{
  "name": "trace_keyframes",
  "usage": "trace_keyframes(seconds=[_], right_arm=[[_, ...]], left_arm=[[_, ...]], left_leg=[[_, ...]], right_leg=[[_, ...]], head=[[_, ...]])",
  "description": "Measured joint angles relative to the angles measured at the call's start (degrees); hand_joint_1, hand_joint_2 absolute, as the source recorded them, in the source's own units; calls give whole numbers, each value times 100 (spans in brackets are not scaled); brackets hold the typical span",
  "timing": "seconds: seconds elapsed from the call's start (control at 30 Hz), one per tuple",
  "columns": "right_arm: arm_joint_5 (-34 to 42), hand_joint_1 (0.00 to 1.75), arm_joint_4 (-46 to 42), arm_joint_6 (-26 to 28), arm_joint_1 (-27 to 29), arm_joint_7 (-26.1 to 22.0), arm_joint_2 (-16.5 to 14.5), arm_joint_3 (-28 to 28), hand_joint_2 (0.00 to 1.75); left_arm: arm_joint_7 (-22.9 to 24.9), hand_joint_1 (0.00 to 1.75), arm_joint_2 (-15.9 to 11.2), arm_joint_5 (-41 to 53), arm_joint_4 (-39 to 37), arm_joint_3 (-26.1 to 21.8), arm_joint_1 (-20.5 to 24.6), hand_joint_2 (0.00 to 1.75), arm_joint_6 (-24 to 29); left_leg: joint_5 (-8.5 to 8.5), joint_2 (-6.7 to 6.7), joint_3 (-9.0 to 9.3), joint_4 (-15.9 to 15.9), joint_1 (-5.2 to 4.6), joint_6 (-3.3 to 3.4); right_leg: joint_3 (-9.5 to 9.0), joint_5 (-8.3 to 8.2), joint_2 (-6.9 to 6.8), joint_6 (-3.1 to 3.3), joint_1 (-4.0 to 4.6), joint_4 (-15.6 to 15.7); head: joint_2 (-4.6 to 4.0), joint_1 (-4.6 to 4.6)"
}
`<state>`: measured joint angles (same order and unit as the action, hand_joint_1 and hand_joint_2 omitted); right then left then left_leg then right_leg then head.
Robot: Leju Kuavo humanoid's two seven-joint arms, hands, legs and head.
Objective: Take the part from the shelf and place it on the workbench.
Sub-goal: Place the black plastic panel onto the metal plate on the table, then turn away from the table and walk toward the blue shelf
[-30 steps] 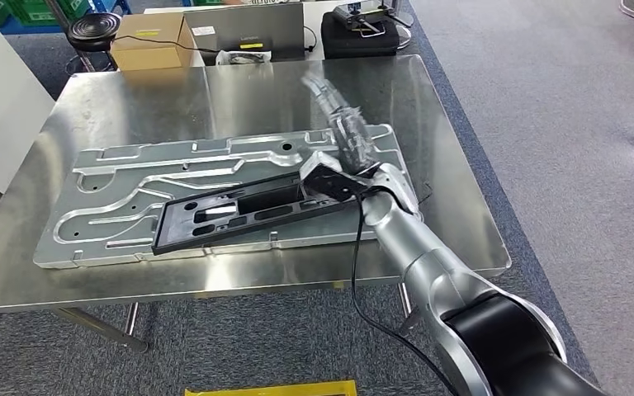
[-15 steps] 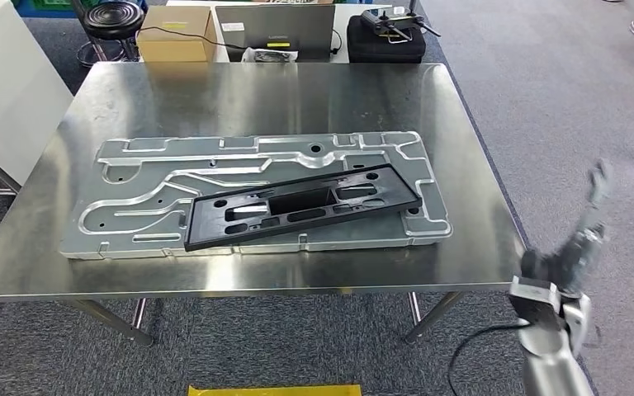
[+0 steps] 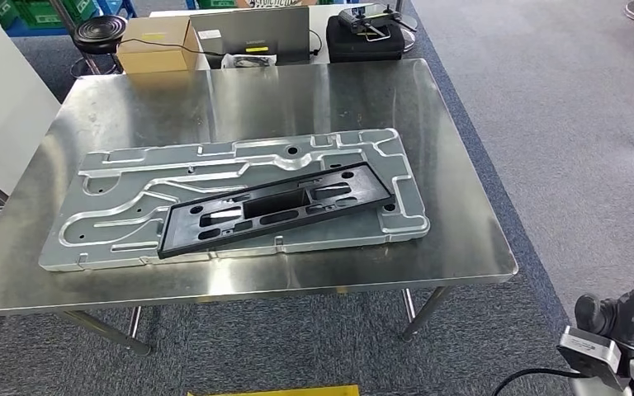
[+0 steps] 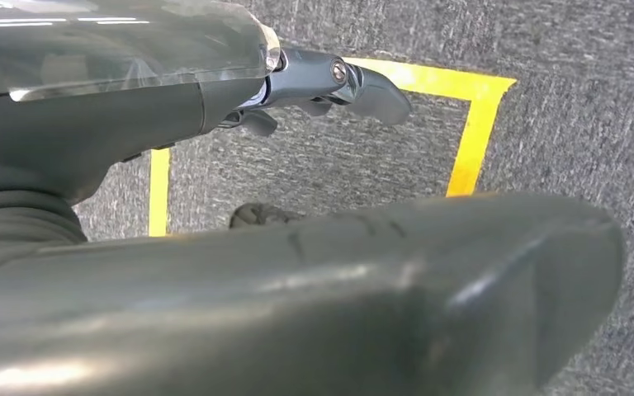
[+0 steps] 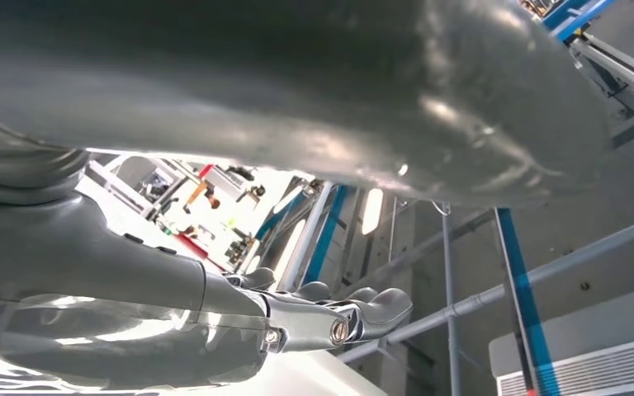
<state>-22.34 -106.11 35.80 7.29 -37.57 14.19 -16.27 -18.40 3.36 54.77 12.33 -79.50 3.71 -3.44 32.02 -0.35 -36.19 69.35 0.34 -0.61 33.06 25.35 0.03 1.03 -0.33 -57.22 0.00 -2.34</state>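
The black plastic frame lies flat on the ribbed metal panel on the steel surface. The right hand is seen with extended fingers, holding nothing; likewise the left hand. A later bump could slide the frame off-panel.

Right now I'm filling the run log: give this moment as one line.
black part: lying on metal plate | plate: on workbench | right hand: holds nothing, off the bench | left hand: holds nothing
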Motion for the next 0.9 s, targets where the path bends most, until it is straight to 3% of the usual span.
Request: trace_keyframes(seconds=[0.07,0.1,0.23,0.3,0.37,0.4,0.43,0.47,0.57,0.6,0.67,0.73,0.8,0.9], right_arm=[[0,0,-26,-1,11,0,0,-26,0],[0,0,-37,-11,19,0,0,-42,0],[-45,0,-196,-278,312,0,-144,-271,0],[-88,0,-342,-448,593,0,-365,-507,0],[-242,0,-410,-669,829,0,-665,-705,0],[-369,0,-406,-820,907,0,-826,-775,0],[-527,0,-372,-993,955,0,-992,-848,0],[-672,0,-320,-1150,978,0,-1137,-923,0],[-1131,0,-52,-1622,926,72,-1443,-1237,0],[-1388,0,147,-1827,862,159,-1523,-1383,0],[-2012,0,918,-2072,624,268,-1626,-1771,0],[-2590,0,2098,-1936,334,157,-1643,-2327,0],[-2994,0,3323,-1592,82,44,-1590,-2895,0],[-3407,0,4868,-1145,-163,144,-1497,-3546,0]], left_arm=[[0,0,-4,0,0,-1,14,0,-1],[-1,0,-5,1,0,-2,23,0,-1],[-6,0,-5,7,0,-5,30,0,1],[-10,0,-5,17,1,-7,25,0,4],[-13,0,-8,43,2,-9,14,0,-1],[-13,0,-9,54,2,-11,6,0,-7],[-13,0,-10,67,2,-11,-1,0,-15],[-13,0,-11,74,2,-12,-4,0,-23],[-1,0,-9,106,2,-11,4,0,-55],[7,0,-6,107,2,-11,6,0,-72],[18,0,5,87,2,-16,11,0,-95],[25,0,21,74,2,-22,9,0,-96],[28,0,34,77,2,-26,-14,0,-88],[27,0,45,87,2,-29,-40,0,-79]], left_leg=[[-337,3,439,-868,-18,70],[-413,4,558,-1113,-30,99],[-535,-3,598,-1233,-31,207],[-605,-2,564,-1288,-4,267],[-645,6,496,-1289,-5,286],[-661,14,457,-1279,-7,281],[-678,25,417,-1266,-9,271],[-695,35,377,-1249,-9,259],[-749,43,286,-1197,-10,201],[-769,43,274,-1189,-10,171],[-825,41,274,-1203,2,96],[-871,24,259,-1212,19,28],[-645,10,147,-1007,26,-14],[141,14,-202,58,36,-50]], right_leg=[[-13,2,4,-20,21,-10],[-14,2,4,-42,30,-15],[-3,8,-1,-166,24,-41],[130,310,1,-219,9,-374],[422,774,2,-260,-22,-1106],[545,923,1,-277,-36,-1435],[585,971,0,-290,-49,-1599],[508,911,-2,-299,-63,-1533],[-197,491,-2,-277,-81,-390],[-350,404,1,-251,-68,-106],[-388,328,2,-184,-17,24],[-357,233,-25,-104,-14,66],[-274,120,-61,-21,-37,108],[-45,-49,-86,29,-22,107]], head=[[0,0],[0,0],[0,0],[0,0],[0,0],[0,0],[0,0],[0,0],[0,-1],[0,-2],[0,-3],[0,-3],[0,-4],[0,-5]])
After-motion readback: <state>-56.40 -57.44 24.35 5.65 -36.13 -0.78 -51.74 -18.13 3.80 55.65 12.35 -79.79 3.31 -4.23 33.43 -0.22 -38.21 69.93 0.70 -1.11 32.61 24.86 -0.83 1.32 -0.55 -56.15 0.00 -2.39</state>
